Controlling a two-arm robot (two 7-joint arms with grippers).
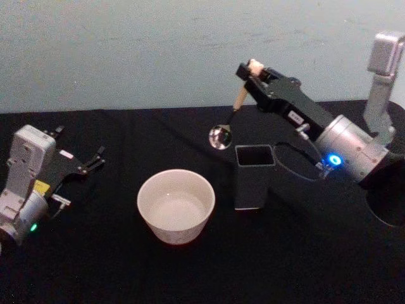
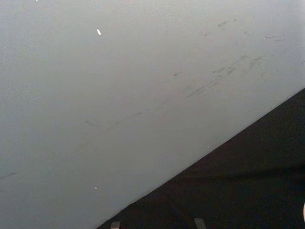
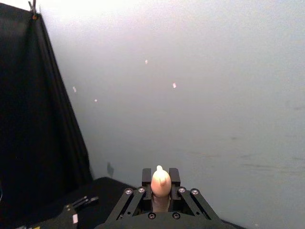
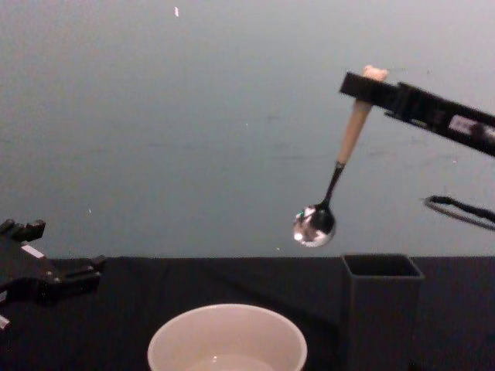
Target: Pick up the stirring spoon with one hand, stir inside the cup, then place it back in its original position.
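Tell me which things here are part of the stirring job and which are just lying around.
Part of the job: spoon, held in the air by the right gripper; cream cup; dark grey holder.

Just there: left gripper, parked at the left; black cable loop by the right arm; black table.

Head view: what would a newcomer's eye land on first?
The slim beige-handled metal spoon hangs in mid-air, clamped by the fingers of the right gripper, above the gap between the wide cream round cup and the tall dark grey square holder. The left gripper rests open at far left.
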